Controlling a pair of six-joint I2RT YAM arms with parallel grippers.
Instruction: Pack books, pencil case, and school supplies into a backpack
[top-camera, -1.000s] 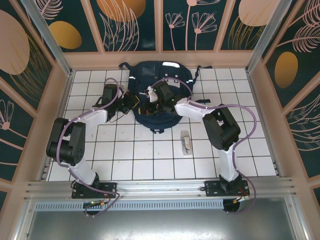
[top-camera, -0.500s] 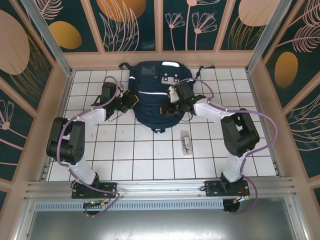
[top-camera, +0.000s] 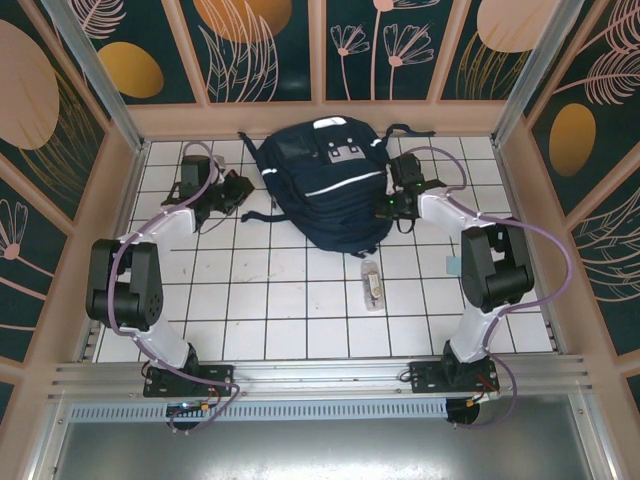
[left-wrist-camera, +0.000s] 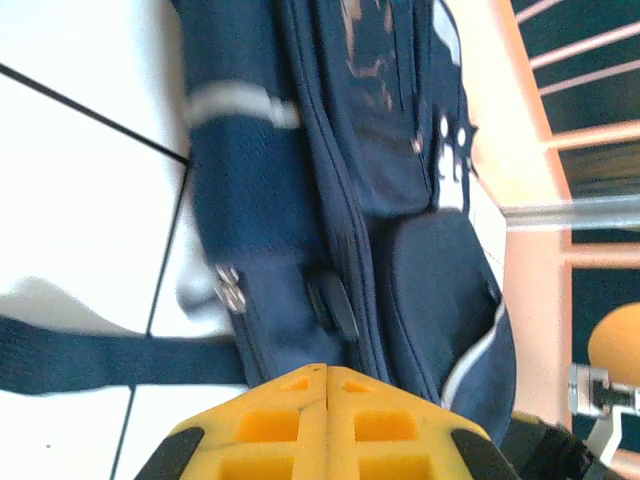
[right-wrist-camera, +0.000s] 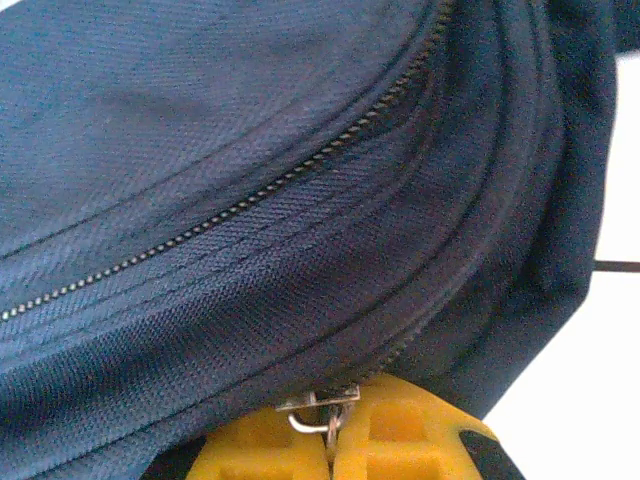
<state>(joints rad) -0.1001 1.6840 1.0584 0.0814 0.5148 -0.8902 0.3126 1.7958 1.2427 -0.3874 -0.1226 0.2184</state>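
Right wrist view: right tool clenched on the zipper pull of the backpack; white tiled tabletop, leaf-patterned walls.

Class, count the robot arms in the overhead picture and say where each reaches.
2. The left arm reaches the backpack's left side; the right arm reaches its right side.

The backpack is navy with white stripes and a grey patch, on a tabletop of white tiles with dark grid lines. The left tool and right tool are yellow. The walls are dark teal with peach leaves and orange ovals.
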